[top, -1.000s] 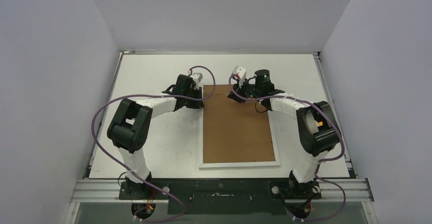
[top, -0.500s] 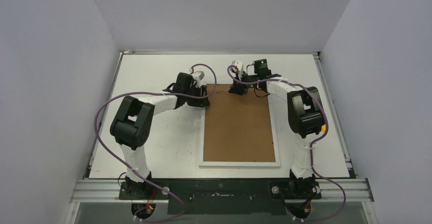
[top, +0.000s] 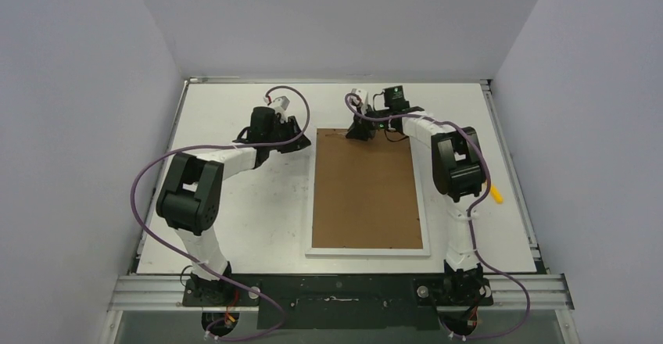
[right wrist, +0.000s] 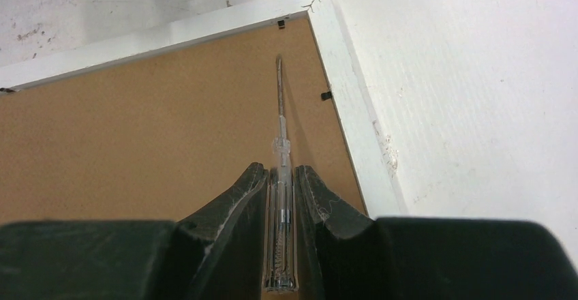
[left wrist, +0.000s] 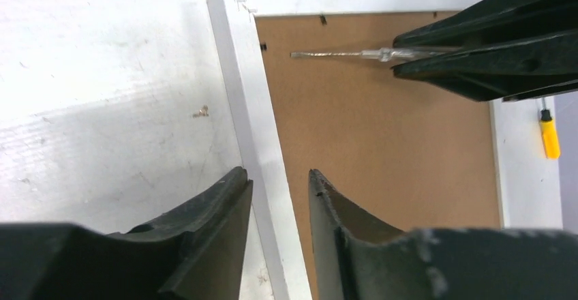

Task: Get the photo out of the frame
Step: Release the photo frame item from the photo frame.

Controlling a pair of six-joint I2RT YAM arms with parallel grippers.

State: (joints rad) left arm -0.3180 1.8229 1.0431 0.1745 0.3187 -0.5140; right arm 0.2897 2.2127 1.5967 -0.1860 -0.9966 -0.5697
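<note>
We pinch the screwdriver (right wrist: 281, 109) in our right gripper (right wrist: 279, 177) by a corner tab (right wrist: 281, 24) of the frame (right wrist: 354, 129), left gripper (left wrist: 279, 191) narrowly parted, empty; the tip may skid, gouging the backing (right wrist: 136, 143).

left gripper (top: 291, 130) drawn leftward off the frame (top: 363, 195) corner, right gripper (top: 361, 130) nearer its far edge, yellow tool (top: 497, 196) uncovered

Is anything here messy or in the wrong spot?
Only one thing: a small yellow tool lies loose on the table, right of the frame. The frame itself lies flat and straight, brown back up.
</note>
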